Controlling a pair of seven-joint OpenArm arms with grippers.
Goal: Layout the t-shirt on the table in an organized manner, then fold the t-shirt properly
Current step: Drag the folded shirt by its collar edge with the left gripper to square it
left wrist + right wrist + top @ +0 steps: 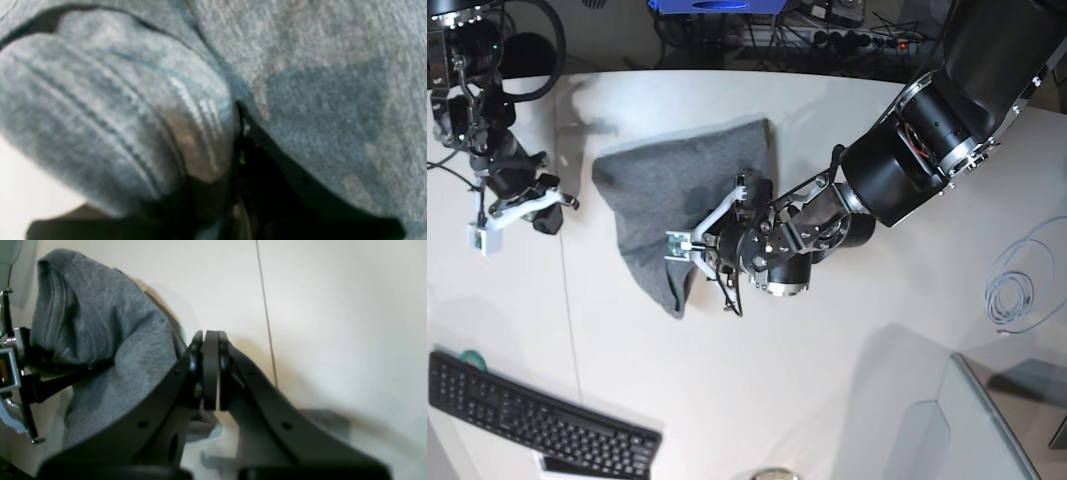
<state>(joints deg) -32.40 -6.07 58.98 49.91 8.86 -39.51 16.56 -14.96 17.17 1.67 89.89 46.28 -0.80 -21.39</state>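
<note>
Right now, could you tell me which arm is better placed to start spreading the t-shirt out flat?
Left, probably. The left gripper is already closed on the bunched t-shirt, its edge filling the left wrist view. The right gripper is shut on nothing, hanging over bare table beside the cloth.

Bare table [757, 360] lies open across the base view's lower middle; the keyboard [537, 420] blocks the lower left, a coiled cable [1012, 295] (pale blue) the right edge.
</note>
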